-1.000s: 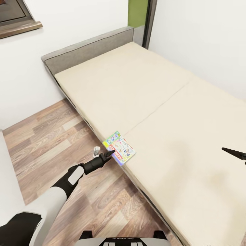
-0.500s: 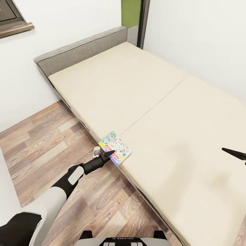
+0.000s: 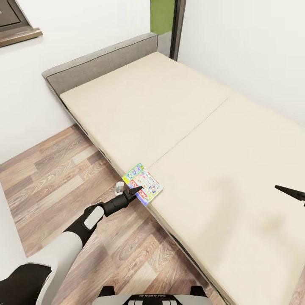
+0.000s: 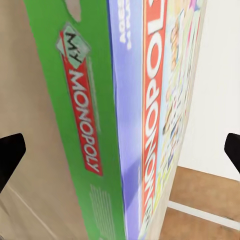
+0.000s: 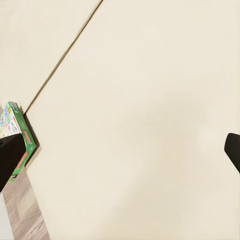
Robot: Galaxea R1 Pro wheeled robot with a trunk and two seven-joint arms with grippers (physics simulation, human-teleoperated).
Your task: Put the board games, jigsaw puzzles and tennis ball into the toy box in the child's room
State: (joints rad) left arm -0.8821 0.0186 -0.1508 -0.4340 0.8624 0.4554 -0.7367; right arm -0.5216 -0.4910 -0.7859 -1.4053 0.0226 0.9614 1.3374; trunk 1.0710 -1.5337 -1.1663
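My left gripper (image 3: 136,191) sits at the near edge of the cream mattress of the grey-framed bed (image 3: 140,106), its black fingertips reaching the flat white-and-green Monopoly board game box (image 3: 142,184) that lies at the mattress edge, just beside the seam between the two mattress halves. From my left wrist camera the box (image 4: 125,120) runs between my two black fingers (image 4: 10,157), which stand spread wide on either side of it and do not touch it, so that hand is released. The writing is plain there: a green side panel carries a red banner reading "MY MONOPOLY" in white letters, and the lid shows a bigger red "MONOPOLY" band beside a lilac strip whose small print is too blurred for me to read. My right gripper (image 3: 292,192) hovers over the bare mattress, well apart from the box; in its wrist camera its dark fingertips (image 5: 11,160) sit far apart, so it is parted and holds nothing, and the green side of the box (image 5: 20,145) shows at the mattress edge above the wood-plank floor (image 3: 55,178).
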